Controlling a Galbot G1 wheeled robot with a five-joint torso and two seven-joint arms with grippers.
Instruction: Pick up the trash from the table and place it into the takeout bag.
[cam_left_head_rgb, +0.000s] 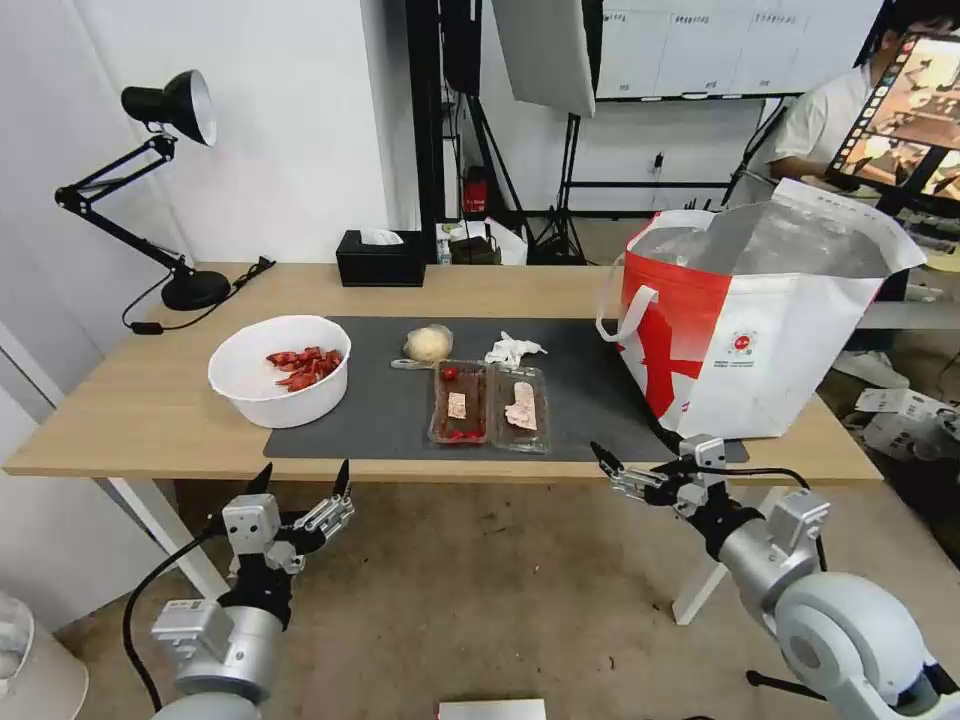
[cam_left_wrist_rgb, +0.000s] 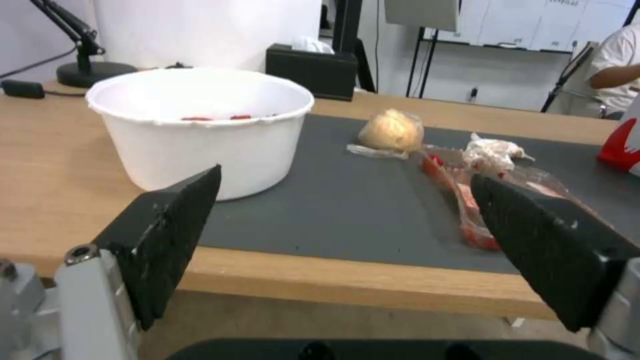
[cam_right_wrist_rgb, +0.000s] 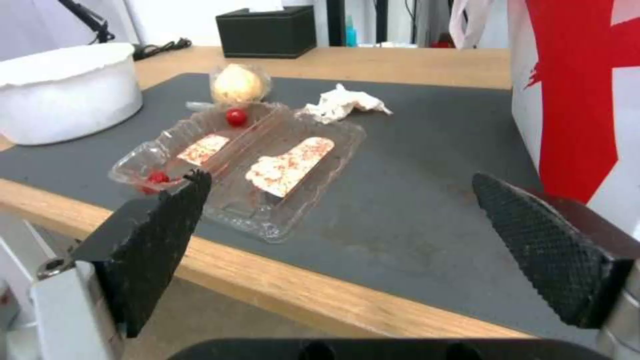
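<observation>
The takeout bag (cam_left_head_rgb: 770, 330) is big, boxy and soft, white with a red panel and shiny foil inside; it stands on the table (cam_left_head_rgb: 130, 420) just past the right gripper (cam_left_head_rgb: 640, 465), with its red side close beside one finger in the right wrist view; I think a bump could tip it or fold its mouth shut, because the walls are thin and floppy. The white bowl (cam_left_head_rgb: 280, 370) is round, smooth and stiff, with red scraps inside; it sits just ahead of the left gripper (cam_left_head_rgb: 302, 485), a little to its left; tilting it could spill the scraps. The clear hinged tray (cam_right_wrist_rgb: 247, 160) is thin, crinkly plastic lying open and flat, straight ahead of the right gripper's jaws; it could crack, bend or slip, and its red bits could roll out. The wrapped beige lump (cam_left_wrist_rgb: 392, 131) is round and slick, farther off; it could squirt out of a pinch. The crumpled tissue (cam_right_wrist_rgb: 343, 104) is light and soft, beyond the tray; it could be missed. Both grippers hang above table height, just in front of the near edge, jaws spread wide, holding nothing.
</observation>
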